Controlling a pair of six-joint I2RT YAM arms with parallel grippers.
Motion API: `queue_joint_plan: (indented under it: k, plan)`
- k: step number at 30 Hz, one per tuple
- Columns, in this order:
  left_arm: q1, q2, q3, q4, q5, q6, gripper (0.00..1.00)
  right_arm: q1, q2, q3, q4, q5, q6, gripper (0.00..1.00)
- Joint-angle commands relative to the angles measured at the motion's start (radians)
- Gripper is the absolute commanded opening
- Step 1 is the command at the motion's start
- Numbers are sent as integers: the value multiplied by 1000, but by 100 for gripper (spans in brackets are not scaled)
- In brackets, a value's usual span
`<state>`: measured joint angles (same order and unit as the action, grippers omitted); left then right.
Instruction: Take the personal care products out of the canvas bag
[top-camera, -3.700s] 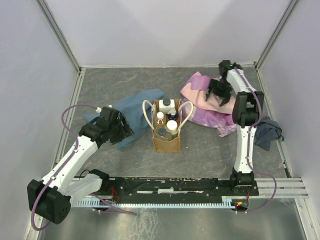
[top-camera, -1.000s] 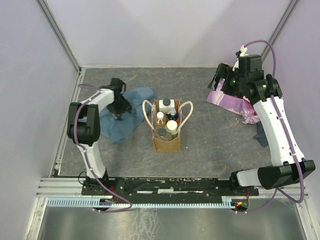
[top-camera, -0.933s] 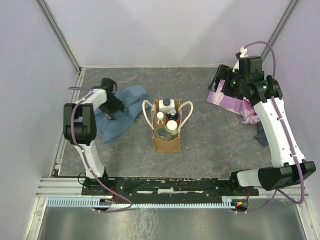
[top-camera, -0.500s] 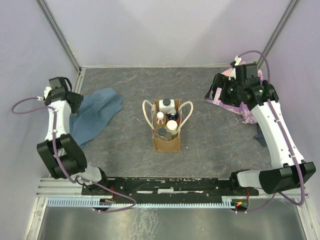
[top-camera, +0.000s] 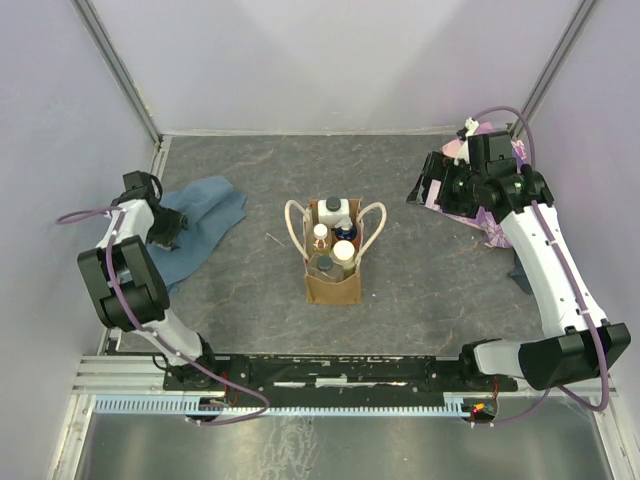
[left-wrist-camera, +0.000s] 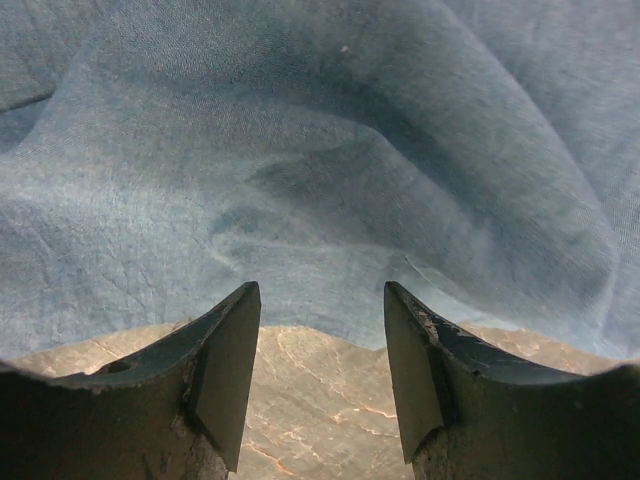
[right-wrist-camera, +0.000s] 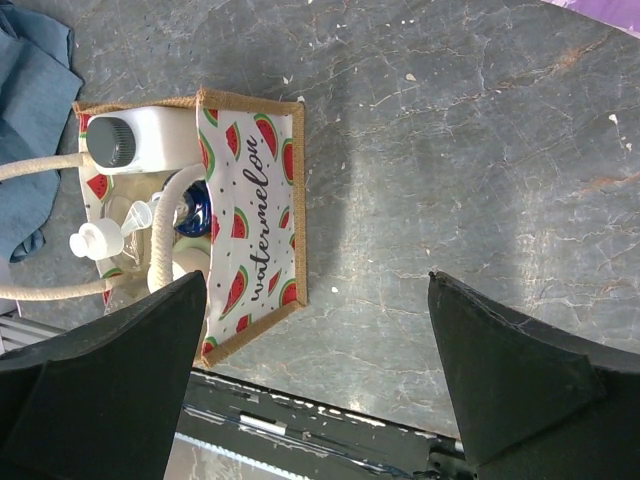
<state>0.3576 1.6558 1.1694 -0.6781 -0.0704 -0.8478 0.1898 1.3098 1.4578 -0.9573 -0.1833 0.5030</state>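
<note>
The canvas bag (right-wrist-camera: 250, 210) sits in the middle of the grey table (right-wrist-camera: 450, 150), watermelon-print lining showing, a dark-capped white bottle (right-wrist-camera: 150, 140) and a small white-capped bottle (right-wrist-camera: 95, 240) inside. A blue cloth (right-wrist-camera: 30, 110) lies just beside it. The right gripper (right-wrist-camera: 318, 290) gapes wide.

My left arm (top-camera: 118, 228) and right arm (top-camera: 545, 265) are white with chunky black joints and looping purple cables (top-camera: 78, 215), on a black rail (top-camera: 340, 372) at frame bottom. The left gripper (left-wrist-camera: 322, 300) has dark wedge fingers (left-wrist-camera: 225, 370).

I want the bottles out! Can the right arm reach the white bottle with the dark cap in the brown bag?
Probably yes: the right gripper is open and empty, nothing lies between it and the tan canvas bag, and the white rectangular dark-capped bottle pokes out uncovered.
</note>
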Motion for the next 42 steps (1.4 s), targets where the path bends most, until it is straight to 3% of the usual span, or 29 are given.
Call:
queue_joint_plan:
  k: [1,7,12,21,23,28,34,42]
  plan:
    - [-1,52,48,28,8,45,59,5,-33,-8,34,-5,-4,100]
    - [-29,263,222,29,112,88,55,6,2,-48,85,-27,20,100]
    - [-146,423,435,15,165,92,54,12,41,-42,97,-27,18,100]
    - [-473,785,1156,-109,359,136,51,27,91,0,83,2,11,100]
    - [-508,785,1221,-99,376,138,50,31,97,0,79,9,7,100]
    - [-471,612,1061,-96,229,110,53,36,98,-20,77,19,3,100]
    - [-399,518,851,-138,215,142,53,44,101,-30,91,12,16,99]
    - [-372,601,882,-168,203,182,53,50,68,-36,71,39,13,100]
